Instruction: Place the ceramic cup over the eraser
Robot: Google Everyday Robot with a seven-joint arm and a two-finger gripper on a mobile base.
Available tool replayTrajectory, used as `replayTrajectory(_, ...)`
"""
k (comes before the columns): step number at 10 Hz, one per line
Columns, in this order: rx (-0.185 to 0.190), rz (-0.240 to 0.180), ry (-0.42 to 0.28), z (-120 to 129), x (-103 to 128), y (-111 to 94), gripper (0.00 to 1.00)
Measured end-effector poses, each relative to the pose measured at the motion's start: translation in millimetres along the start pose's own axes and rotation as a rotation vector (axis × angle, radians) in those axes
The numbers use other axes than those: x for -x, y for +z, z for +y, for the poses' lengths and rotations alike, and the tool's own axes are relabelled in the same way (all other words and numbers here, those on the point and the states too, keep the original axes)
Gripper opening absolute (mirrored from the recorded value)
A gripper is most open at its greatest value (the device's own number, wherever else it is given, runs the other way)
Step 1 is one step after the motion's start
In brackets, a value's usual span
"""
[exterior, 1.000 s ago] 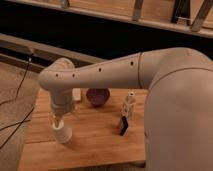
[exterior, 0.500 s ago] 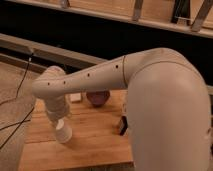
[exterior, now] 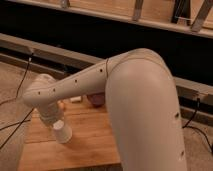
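The ceramic cup (exterior: 63, 134) is small, white and tapered. It sits slightly tilted at the end of my arm, over the left part of the wooden table (exterior: 85, 150). My gripper (exterior: 57, 123) comes down onto the cup from above and is part open, though my wrist covers most of it. Whether the cup's base touches the wood I cannot tell. The eraser is hidden behind my bulky upper arm, which fills the right half of the view.
A dark purple bowl (exterior: 98, 100) peeks out at the table's far edge under my forearm. A small pale block (exterior: 75, 99) lies just left of it. Cables run over the floor at left. A dark wall with rails stands behind.
My elbow and upper arm have swung to the left and now cover the right side of the table with the eraser and the white figure. The cup has hardly shifted.
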Motion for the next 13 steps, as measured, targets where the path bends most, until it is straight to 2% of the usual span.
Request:
replayTrajectory(7,-0.044,-0.027,-0.031,-8,25,24,0.64)
replayTrajectory(8,-0.048,-0.027,-0.027,-10,26,25,0.61)
replayTrajectory(11,-0.059,-0.025,-0.001,-20,24,25,0.31)
replayTrajectory(12,-0.064,-0.015,0.014,-23,21,23,0.18)
replayTrajectory(13,-0.065,-0.010,0.020,-23,20,22,0.11)
